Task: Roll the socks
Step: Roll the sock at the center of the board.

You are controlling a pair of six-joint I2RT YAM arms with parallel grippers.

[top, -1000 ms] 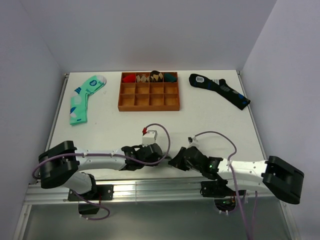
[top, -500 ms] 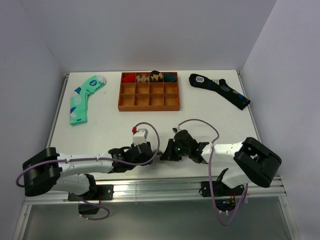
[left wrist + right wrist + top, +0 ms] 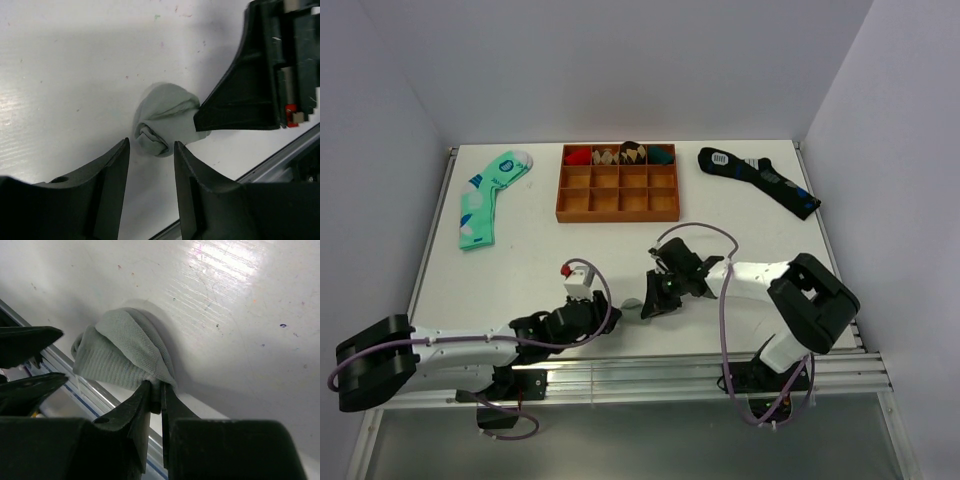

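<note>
The light-grey socks (image 3: 125,352) are bunched into a small roll on the white table near the front edge; they also show in the left wrist view (image 3: 165,120) and faintly in the top view (image 3: 633,303). My right gripper (image 3: 156,390) is shut on the roll's edge, pinching the knit between its fingertips; in the top view it (image 3: 652,304) sits just right of the roll. My left gripper (image 3: 150,150) is open and empty, its jaws just short of the roll; in the top view it (image 3: 605,312) lies left of the roll.
A brown divided tray (image 3: 619,183) with rolled socks in its back row stands at the back centre. A mint-green patterned sock (image 3: 485,195) lies at the back left. A long dark navy sock (image 3: 758,180) lies at the back right. The table's metal front rail (image 3: 620,375) runs close below the roll.
Both grippers have moved left and away from the front edge. The left arm has drawn back leftward; the right gripper has turned and now points more toward the front edge.
</note>
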